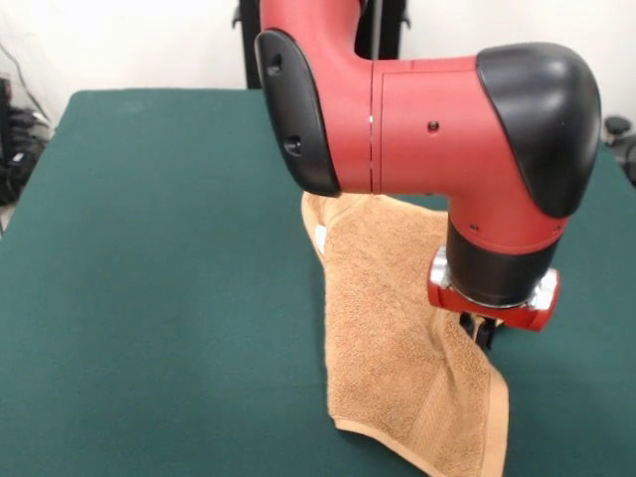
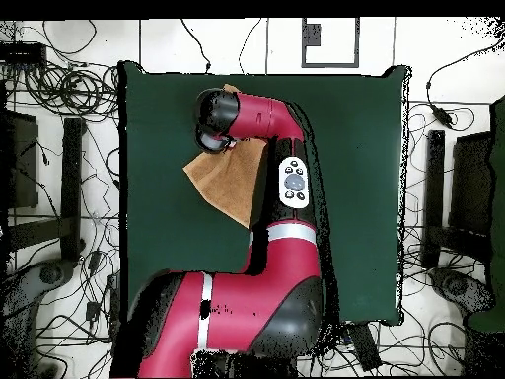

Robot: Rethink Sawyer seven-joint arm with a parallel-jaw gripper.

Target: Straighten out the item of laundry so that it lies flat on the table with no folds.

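A tan-orange terry towel (image 1: 397,338) lies crumpled and partly folded on the dark green worktop (image 1: 149,298), directly beneath and around the robot's fingers (image 1: 484,329), which reach down from the red wrist to the cloth; they are closed and pinching it, though only dark tips show. The towel looks light, soft and floppy, likely to drag and bunch rather than slide stiffly, so a hemmed edge or corner just beside the fingers seems the best hold.
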